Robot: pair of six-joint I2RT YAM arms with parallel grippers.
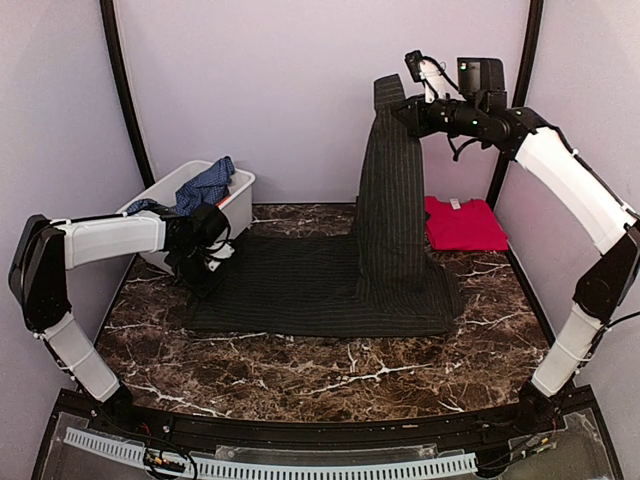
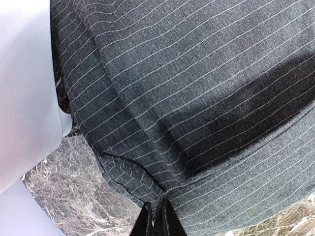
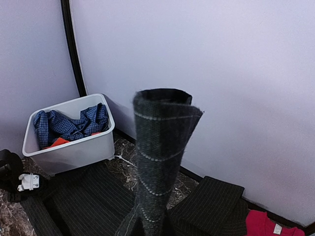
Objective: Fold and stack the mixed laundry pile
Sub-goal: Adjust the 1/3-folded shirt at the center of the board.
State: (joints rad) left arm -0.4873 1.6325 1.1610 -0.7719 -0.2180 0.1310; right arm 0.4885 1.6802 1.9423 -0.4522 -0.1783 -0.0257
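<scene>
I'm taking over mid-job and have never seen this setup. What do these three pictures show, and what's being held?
Two robot arms are bolted at the near edge of a marble table. One picture looks down from above and behind them; the other two come from a camera on each wrist. A dark pinstriped garment lies spread on the table. The jaws of the right arm are shut on one part, held high; those of the left arm seem pinched on its left edge. A red cloth lies back right. The white bin holds a blue checked garment and an orange piece.
</scene>
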